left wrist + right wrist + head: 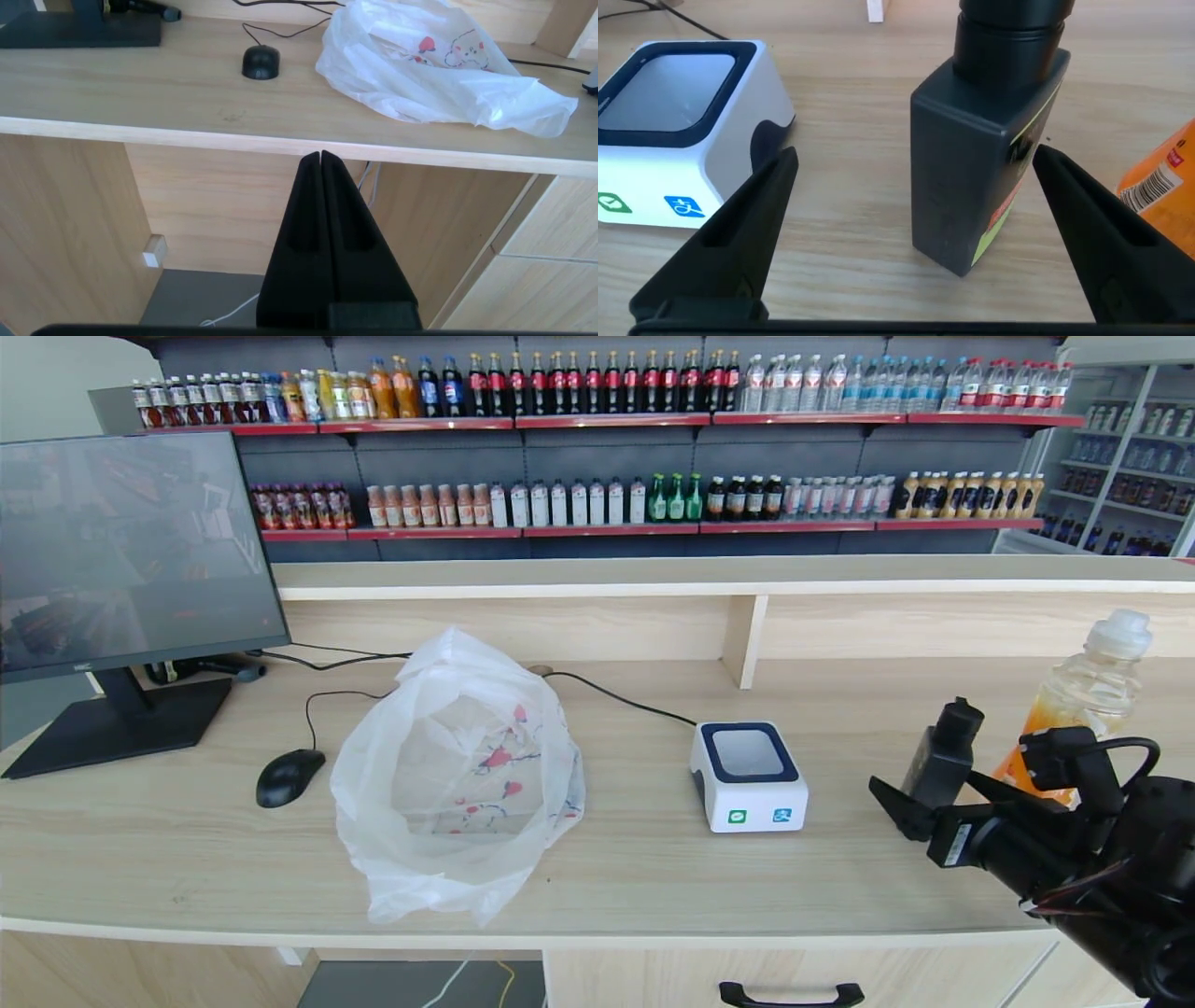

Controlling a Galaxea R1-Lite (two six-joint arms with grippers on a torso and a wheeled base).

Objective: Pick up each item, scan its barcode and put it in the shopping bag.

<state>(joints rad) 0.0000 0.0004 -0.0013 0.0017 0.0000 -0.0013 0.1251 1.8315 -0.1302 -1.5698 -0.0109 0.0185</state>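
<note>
Right fingers (738,233) spread wide, flanking dark bottle (985,159); scanner (673,140) beside, orange bottle (1158,177) close; left fingers (304,224) pressed together

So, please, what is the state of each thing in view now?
Shopping bag: upright, mouth open.
Black bottle: upright, capped, not gripped.
Orange drink bottle: upright, capped.
Monitor: screen dark.
Left end effector: shut, empty.
Right end effector: open, around the black bottle.

Black left gripper (320,163) and right gripper (915,154)
Flat wedge fingers (719,252); right arm (1008,849) carries a white label (954,845), looped black cable (1134,747), red wires (1055,896).
</note>
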